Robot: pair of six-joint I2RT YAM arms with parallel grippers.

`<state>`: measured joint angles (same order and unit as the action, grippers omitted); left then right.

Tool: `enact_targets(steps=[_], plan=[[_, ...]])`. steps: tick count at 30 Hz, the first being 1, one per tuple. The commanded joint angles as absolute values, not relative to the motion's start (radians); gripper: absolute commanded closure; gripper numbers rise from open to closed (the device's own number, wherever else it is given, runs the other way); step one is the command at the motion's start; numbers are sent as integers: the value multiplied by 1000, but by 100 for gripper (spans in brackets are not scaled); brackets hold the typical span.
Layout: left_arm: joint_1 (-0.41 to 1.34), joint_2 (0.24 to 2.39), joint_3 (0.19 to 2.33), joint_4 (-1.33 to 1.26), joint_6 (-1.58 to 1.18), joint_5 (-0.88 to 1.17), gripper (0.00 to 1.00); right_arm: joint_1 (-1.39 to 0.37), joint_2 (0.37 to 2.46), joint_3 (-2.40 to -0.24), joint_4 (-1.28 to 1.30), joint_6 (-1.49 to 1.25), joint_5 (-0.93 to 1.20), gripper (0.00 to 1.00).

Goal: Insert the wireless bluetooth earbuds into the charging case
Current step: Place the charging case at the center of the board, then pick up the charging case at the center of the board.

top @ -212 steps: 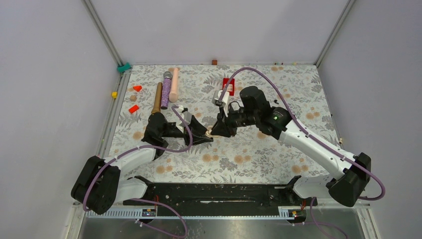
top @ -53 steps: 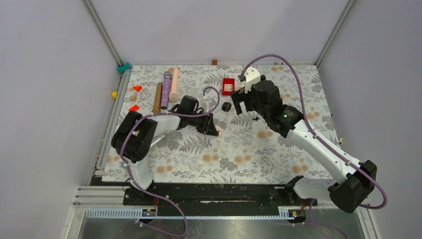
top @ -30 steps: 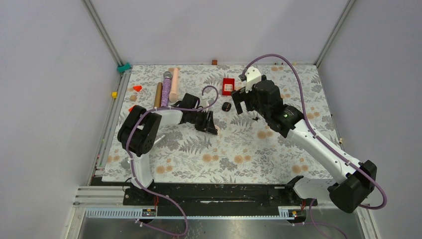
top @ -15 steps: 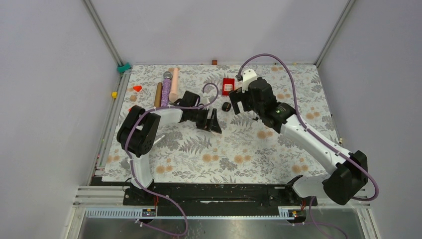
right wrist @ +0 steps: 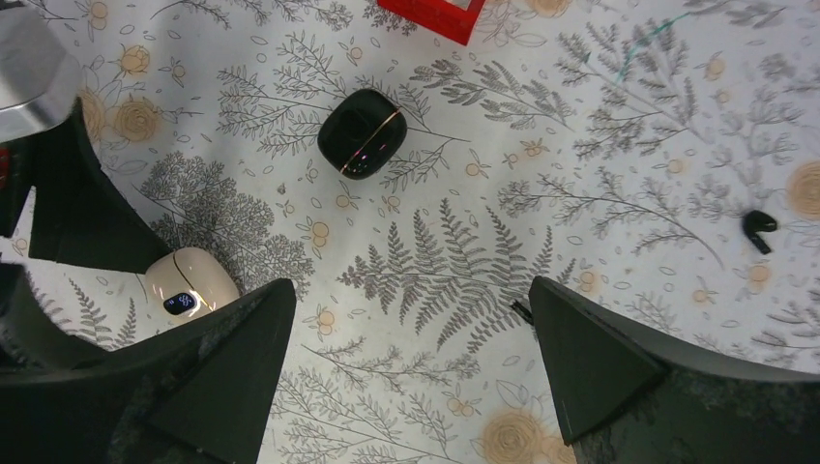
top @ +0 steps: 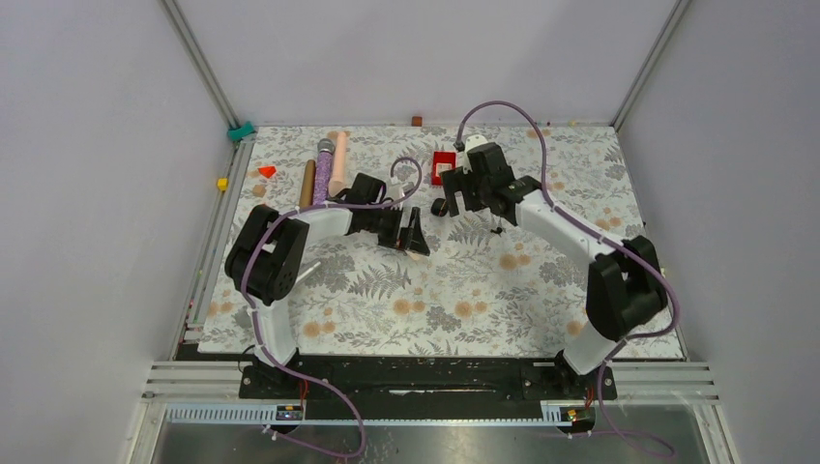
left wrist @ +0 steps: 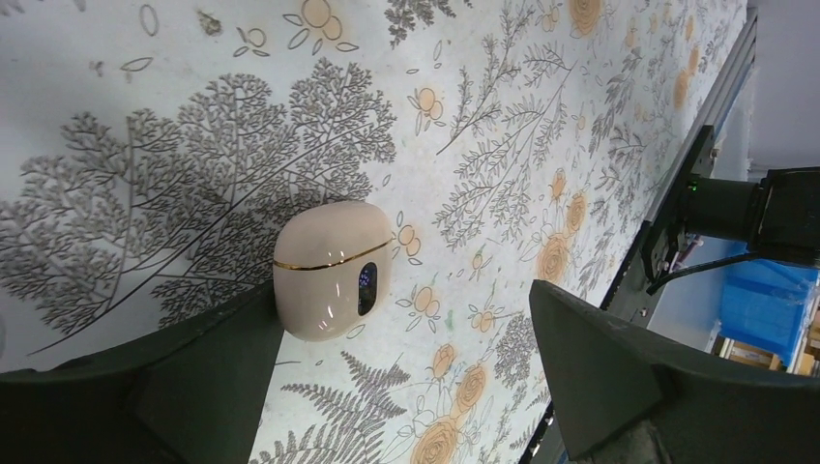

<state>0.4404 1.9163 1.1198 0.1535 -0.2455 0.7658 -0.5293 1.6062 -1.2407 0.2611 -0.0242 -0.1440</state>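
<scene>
One beige case (left wrist: pixel 332 271) lies at the spread left claw (left wrist: pixel 404 309)'s inner edge.

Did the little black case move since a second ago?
No. The small glossy black pebble-shaped charging case lies in the same spot as before, just on the near side of the red square tray.

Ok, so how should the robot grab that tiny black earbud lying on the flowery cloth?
Probably from straight above, pinching the tiny black bean-shaped earbud across its narrow width: it lies flat on the flowery tablecloth, with open cloth on every side for the fingers.
</scene>
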Motion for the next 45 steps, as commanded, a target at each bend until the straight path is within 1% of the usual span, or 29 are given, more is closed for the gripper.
enact_targets(steps=[1,4,9,11,18,23,27,32,36,38,41,45], plan=[[415,1896,1119,215,-213,660,2,-488,1715,-1372,318,-117,-11,1],[405,1882,1115,212,-217,672,1,-480,1795,-1428,338,-133,44,2],[386,1846,1114,206,-232,711,2,-473,1937,-1542,406,-160,73,2],[383,1879,1117,210,-237,716,2,-471,1983,-1587,424,-181,84,2],[381,1831,1091,194,-242,656,1,-468,2117,-1709,493,-259,143,2],[380,1763,1056,158,-240,595,1,-464,2177,-1765,521,-289,138,1],[379,1724,1037,129,-245,593,2,-460,2232,-1810,546,-297,141,1],[379,1703,1041,130,-240,604,1,-460,2294,-1884,589,-313,139,10],[376,1686,1044,133,-232,601,1,-460,2335,-1926,629,-318,110,10],[374,1676,1044,132,-230,599,2,-460,2347,-1943,640,-308,105,14],[371,1666,1045,129,-232,593,2,-460,2362,-1972,662,-306,95,15],[370,1646,1038,126,-224,549,1,-464,2383,-2012,690,-303,69,22]])
